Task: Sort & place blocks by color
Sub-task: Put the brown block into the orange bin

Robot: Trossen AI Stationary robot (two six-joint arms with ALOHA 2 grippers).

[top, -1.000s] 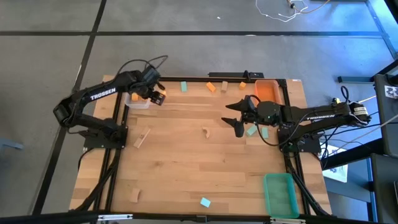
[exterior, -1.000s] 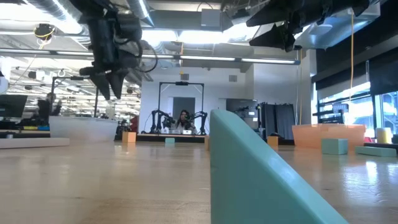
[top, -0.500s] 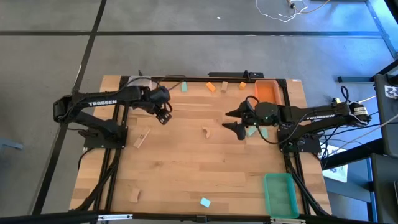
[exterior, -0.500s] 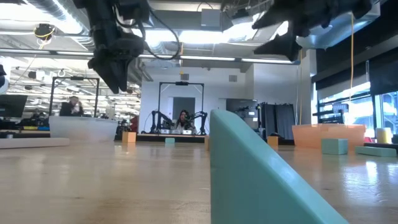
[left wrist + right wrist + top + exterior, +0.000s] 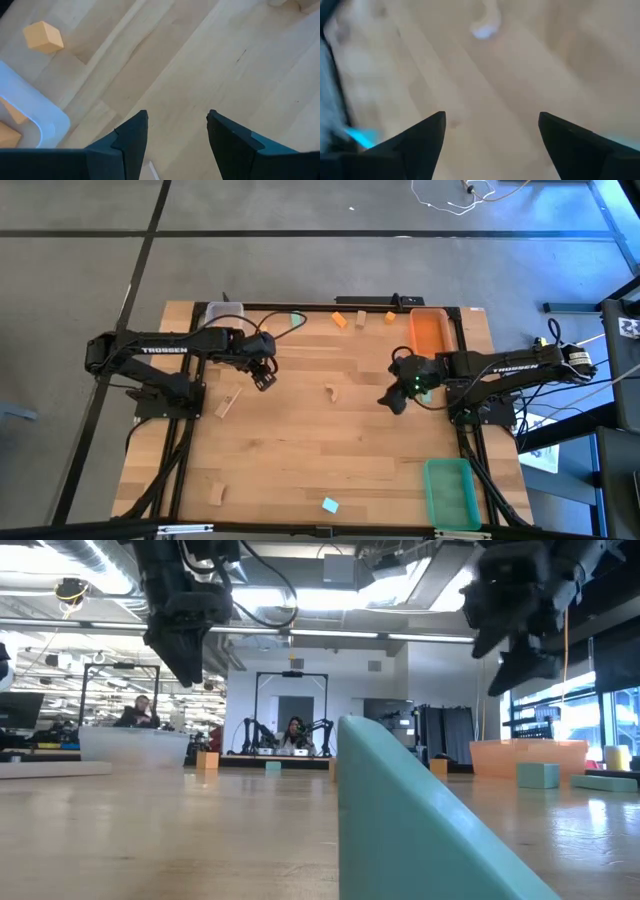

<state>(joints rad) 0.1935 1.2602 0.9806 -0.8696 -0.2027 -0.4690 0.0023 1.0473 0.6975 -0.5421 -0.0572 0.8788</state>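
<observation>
Overhead: both jaws open, empty; wood block (image 5: 330,392) between them, well apart.

Around the pale wood block (image 5: 331,392) at mid-table (image 5: 300,470) the boards lie bare on every side. The left hand (image 5: 262,376) hangs well to its left, fingers apart over bare wood, and the right hand (image 5: 393,399) well to its right, also spread. Beyond the block, toward the far edge, orange blocks (image 5: 340,320) and the orange bin (image 5: 429,331) crowd the way; nearer, a teal block (image 5: 330,504), a wood block and the green tray lie.
</observation>
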